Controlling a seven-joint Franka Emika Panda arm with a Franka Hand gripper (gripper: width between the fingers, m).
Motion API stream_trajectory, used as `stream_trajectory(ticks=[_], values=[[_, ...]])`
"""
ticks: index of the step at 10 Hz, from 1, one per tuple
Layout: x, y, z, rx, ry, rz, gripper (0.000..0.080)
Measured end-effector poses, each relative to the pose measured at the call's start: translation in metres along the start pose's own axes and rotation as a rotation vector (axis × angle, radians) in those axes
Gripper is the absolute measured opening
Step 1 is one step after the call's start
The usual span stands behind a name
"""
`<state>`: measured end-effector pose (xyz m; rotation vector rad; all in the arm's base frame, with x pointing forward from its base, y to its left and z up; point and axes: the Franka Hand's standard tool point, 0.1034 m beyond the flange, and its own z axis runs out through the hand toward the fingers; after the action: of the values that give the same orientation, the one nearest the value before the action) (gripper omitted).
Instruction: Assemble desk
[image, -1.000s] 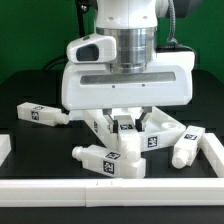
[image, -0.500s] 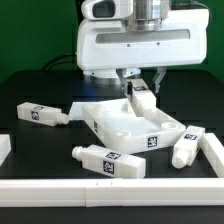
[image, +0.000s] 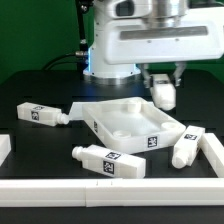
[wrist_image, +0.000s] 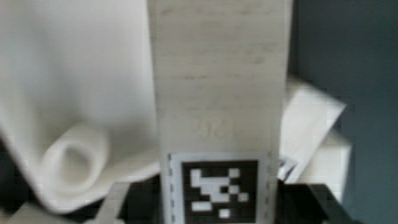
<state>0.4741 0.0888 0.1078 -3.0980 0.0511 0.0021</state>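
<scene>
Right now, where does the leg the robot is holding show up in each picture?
Exterior view: the held leg hangs in the gripper, raised near the tabletop's edge, on the exterior view's right.
Wrist view: the held leg fills the picture's middle, tag showing.
Shared landmark: the white tabletop.

Evenly bright scene; the wrist view's close leg (wrist_image: 214, 100) looks soft, blurred.

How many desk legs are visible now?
4: one leg held in the gripper, one at the exterior view's left, one in front of the tabletop, one at that view's right.
</scene>
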Motion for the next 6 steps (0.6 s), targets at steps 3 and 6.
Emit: stream_trajectory(ticks=[3,6], values=[[-0.001,-0.004,0.001,-0.018,0.001,-0.036,0.0281],[-0.054,-0.044,0.030,-0.006,0.071,0.019,0.0281]])
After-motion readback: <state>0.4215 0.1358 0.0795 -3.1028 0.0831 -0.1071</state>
